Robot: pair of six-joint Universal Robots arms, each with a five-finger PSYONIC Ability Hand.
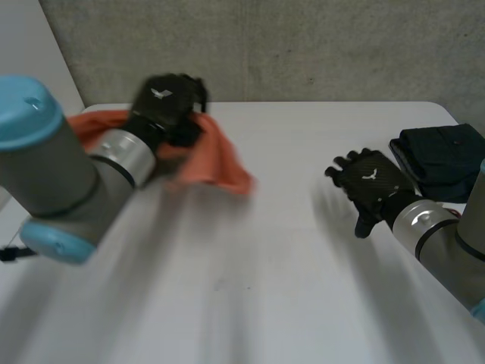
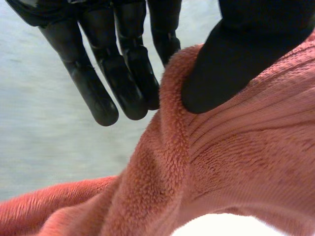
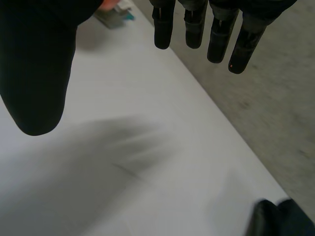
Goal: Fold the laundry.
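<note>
The orange cloth [image 1: 220, 163] is at about ten o'clock on the white table [image 1: 265, 265], bunched and partly raised under the left hand [image 1: 168, 102]. One flap trails toward the table's middle. In the left wrist view the thumb [image 2: 226, 73] presses into a raised ridge of the towelling while the straight fingers [image 2: 125, 73] stand just on the ridge's other side, so the hand appears to be pinching a fold rather than a clean corner. The right hand [image 1: 371, 182] hovers at about three o'clock, well apart from the cloth, its fingers [image 3: 194, 29] straight and spread and holding nothing. Just beyond it, at the table's three-o'clock edge, lies a dark folded stack [image 1: 443, 155]. The main risk is that the shallow pinch slips off the thick pile and the cloth drops in a heap. Held at one mid-edge point, it could also twist and crease instead of spreading flat. A wide swing of the right hand could knock the finished stack.
</note>
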